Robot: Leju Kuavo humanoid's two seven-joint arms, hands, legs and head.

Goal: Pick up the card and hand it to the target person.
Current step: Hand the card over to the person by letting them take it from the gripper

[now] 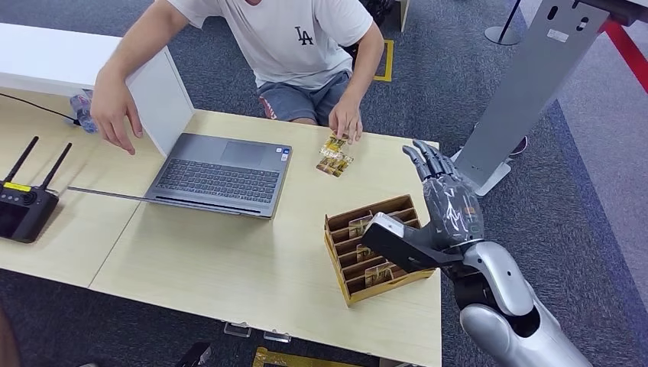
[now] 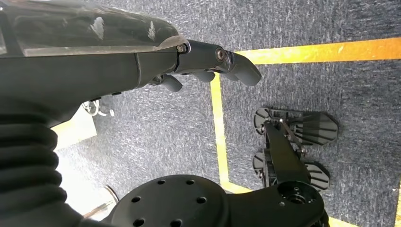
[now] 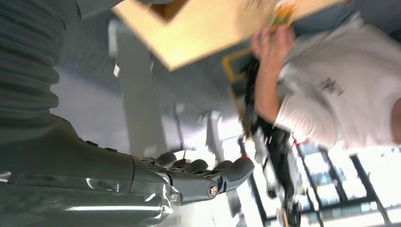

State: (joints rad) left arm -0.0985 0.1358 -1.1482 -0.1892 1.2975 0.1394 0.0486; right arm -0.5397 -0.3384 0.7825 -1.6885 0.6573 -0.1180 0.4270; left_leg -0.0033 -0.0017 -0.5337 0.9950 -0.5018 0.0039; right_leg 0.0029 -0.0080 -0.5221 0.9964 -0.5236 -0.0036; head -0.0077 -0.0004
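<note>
Two stubby antennas rise from a black controller box [image 1: 24,206] at the left edge of the pale wooden table [image 1: 229,267]. Next comes an open grey laptop [image 1: 221,174], then a small stack of gold-patterned cards [image 1: 335,159] under the fingertips of a seated person's hand [image 1: 346,118]. Further right stands a brown slotted card holder [image 1: 374,248], more cards upright in its slots. Just right of it, the right hand [image 1: 447,202] hovers, fingers extended, holding nothing. The left hand [image 2: 208,64] hangs above grey carpet, fingers loosely curled, empty.

Empty right hand [image 3: 198,177] near person [image 3: 331,90]
</note>
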